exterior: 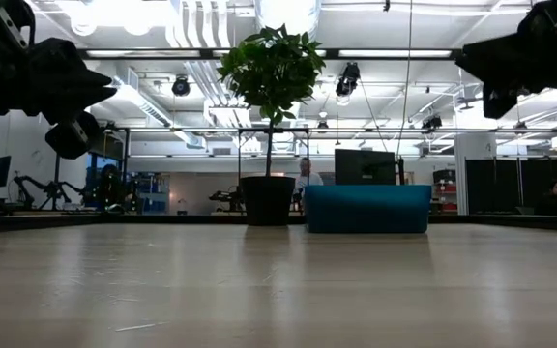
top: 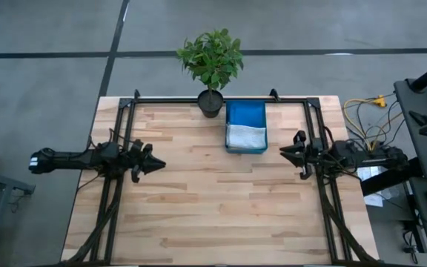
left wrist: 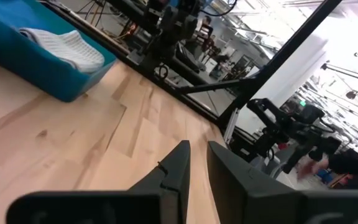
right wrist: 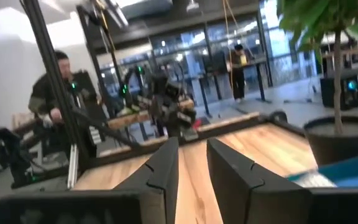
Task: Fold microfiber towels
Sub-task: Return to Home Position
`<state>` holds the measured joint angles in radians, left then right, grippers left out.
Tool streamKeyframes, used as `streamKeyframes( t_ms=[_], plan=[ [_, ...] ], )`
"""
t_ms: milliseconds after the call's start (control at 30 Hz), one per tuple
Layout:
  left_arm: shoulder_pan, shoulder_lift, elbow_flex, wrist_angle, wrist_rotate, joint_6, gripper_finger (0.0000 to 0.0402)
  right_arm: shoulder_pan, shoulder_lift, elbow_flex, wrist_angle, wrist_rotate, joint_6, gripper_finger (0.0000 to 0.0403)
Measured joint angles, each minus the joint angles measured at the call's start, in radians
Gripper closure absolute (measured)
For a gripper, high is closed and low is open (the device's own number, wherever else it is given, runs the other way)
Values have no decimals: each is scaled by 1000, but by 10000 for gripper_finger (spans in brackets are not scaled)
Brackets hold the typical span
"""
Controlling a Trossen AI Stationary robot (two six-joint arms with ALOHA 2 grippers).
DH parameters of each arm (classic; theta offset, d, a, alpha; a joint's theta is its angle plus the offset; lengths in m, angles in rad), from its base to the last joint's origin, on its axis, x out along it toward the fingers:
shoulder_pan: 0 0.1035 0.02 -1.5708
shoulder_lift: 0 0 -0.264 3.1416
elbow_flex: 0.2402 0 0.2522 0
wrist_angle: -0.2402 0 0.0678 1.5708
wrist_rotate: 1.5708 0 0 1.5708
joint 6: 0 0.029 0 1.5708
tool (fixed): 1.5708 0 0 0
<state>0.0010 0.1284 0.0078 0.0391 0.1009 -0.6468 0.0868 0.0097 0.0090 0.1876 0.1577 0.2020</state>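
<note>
Dark fingers (left wrist: 176,171) of the left tool (top: 159,165) are the closest thing to any lens. They're pinched nearly together with just a slit between them and nothing in them, and the right tool (top: 285,152) looks the same from its own wrist camera, near enough closed and empty. Both hang above the desk (top: 221,208), well apart, one over each side, tips pointing at each other across bare wood. Pale grey towel (top: 245,137) sits folded in the teal bin (top: 245,110) at the far edge, just beside the potted plant (top: 212,55). Can't see the orange or green ones, so if they're in there they're under the grey or the blue. From where I'm standing the folding looks done and this is just parking the arms — and honestly they look about parked. If I were running it: fingers closed the whole way so nothing snags, hold that height so no link drags on the wood, pull straight back toward each side rather than swinging past the bin or the leaves, and finish slow. Right tool is the one nearer the bin — that's the one I'd watch.
</note>
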Motion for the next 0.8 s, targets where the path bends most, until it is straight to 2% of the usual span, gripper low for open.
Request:
streamKeyframes(
  t_ms=[233,800],
  plan=[
    [0,18,0,3,0,0,361,0,0,0,-78,0,6,323],
    [0,30,0,4,0,0,361,0,0,0,-79,0,6,323]
  ],
)
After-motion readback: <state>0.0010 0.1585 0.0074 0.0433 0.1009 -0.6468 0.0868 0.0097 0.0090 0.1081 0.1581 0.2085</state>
